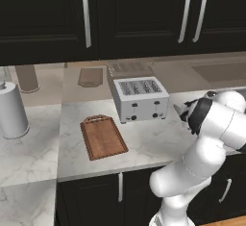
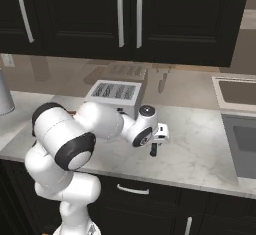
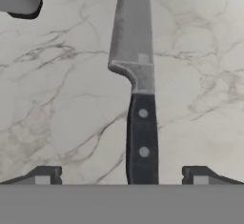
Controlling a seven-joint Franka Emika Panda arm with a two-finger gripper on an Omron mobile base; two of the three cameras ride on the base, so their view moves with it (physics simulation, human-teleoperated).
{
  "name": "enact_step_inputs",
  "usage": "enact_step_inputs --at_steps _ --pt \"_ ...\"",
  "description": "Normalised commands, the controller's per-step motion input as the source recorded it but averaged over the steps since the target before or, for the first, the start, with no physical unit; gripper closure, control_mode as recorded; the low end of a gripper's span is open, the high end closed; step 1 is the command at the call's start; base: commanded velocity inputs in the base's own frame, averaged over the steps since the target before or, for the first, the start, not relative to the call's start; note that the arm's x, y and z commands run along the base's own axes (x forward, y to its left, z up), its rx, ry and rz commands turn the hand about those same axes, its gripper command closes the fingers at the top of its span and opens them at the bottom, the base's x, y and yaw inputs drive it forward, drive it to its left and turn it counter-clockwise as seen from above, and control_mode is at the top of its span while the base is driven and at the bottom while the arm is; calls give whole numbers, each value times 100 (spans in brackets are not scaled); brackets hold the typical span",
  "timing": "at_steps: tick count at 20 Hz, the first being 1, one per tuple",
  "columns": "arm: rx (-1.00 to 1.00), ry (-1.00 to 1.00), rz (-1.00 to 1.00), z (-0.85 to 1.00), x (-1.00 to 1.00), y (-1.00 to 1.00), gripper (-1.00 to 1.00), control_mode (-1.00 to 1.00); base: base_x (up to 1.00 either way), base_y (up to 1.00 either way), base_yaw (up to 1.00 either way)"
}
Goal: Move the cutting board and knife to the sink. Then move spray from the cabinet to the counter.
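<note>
Your pincer (image 3: 121, 178) stands wide open, holding nothing. The knife (image 3: 138, 99) lies centred between its tips, handle nearest, blade pointing away.

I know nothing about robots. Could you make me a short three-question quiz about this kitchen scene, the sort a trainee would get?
1. True or false: the tool has its jaws closed on the knife.
2. What stands on the counter just behind the cutting board? A) kettle B) toaster C) bowl
3. Fill in: in the hand view the knife's black handle lies between the two ____.

Key
1. False: the jaws stand wide open on either side of the handle.
2. B, the toaster.
3. Fingertips.
</note>
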Motion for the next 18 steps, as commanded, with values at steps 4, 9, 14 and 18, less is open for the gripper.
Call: enact_step_inputs --at_steps 4,9,14,18 --pt "0 0 0 -24 30 -1 -100 -100 0 0 0" --pt "0 1 0 -19 24 -29 -100 -100 0 0 0" --pt "0 0 0 -14 13 -36 -100 -100 0 0 0" --pt "0 0 0 -5 10 -20 -100 -100 0 0 0"
